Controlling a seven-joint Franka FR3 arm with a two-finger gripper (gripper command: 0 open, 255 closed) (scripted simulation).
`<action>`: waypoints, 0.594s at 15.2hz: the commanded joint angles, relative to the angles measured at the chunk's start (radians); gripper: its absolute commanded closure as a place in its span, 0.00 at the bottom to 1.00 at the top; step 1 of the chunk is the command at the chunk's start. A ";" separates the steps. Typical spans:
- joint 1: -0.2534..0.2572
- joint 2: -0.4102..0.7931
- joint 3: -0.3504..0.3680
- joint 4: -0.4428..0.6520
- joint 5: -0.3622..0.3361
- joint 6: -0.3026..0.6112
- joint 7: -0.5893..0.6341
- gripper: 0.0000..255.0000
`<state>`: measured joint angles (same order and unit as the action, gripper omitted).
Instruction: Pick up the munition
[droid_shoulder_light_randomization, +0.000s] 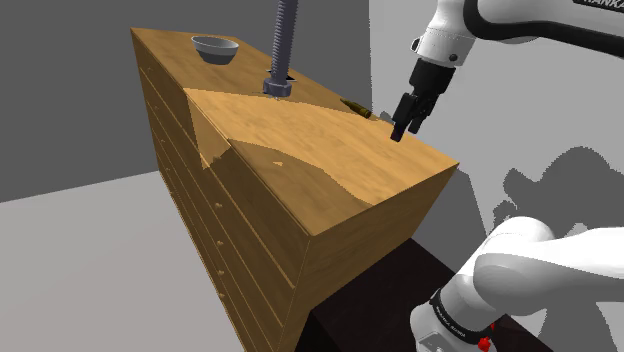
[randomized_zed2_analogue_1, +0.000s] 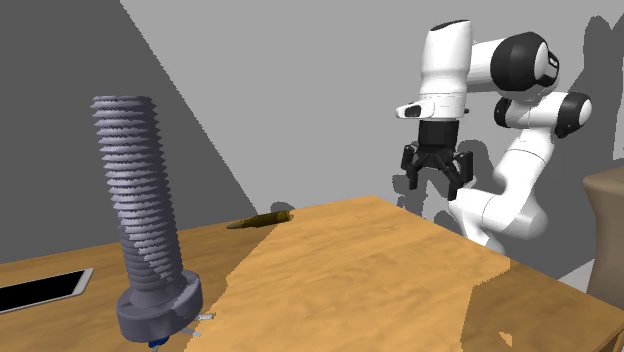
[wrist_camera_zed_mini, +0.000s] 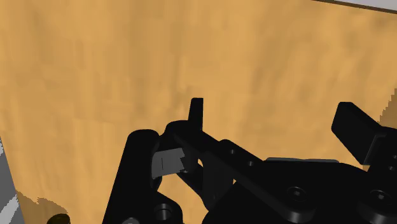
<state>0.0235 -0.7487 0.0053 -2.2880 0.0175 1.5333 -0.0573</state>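
Note:
The munition (randomized_zed2_analogue_1: 262, 220) is a slim brass-coloured cartridge lying flat on the wooden top (randomized_zed2_analogue_1: 380, 270), near its far edge. In the shoulder view the munition (droid_shoulder_light_randomization: 354, 106) is a small dark-gold shape by the top's back edge. My black gripper (randomized_zed2_analogue_1: 437, 177) hangs above the top, off to the second exterior view's right of the munition and well apart from it. Its fingers stand spread with nothing between them. In the shoulder view the gripper (droid_shoulder_light_randomization: 404, 126) is just right of the cartridge. The wrist view has the open gripper (wrist_camera_zed_mini: 277, 124) over bare wood (wrist_camera_zed_mini: 127, 70).
A tall grey threaded bolt (randomized_zed2_analogue_1: 140, 230) stands head-down on the top; the bolt (droid_shoulder_light_randomization: 281, 50) rises behind the middle. A grey bowl (droid_shoulder_light_randomization: 214, 48) sits at the far corner. A flat black-and-white slab (randomized_zed2_analogue_1: 40, 290) lies beside the bolt. The top belongs to a wooden drawer chest (droid_shoulder_light_randomization: 230, 230).

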 joint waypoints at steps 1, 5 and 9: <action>0.000 0.000 0.000 0.000 0.000 0.000 0.000 0.00; -0.018 0.130 -0.048 0.069 -0.028 0.060 -0.050 0.00; -0.032 0.266 -0.093 0.157 -0.043 0.107 -0.099 0.00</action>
<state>-0.0057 -0.5164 -0.0768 -2.1478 -0.0228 1.6238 -0.1446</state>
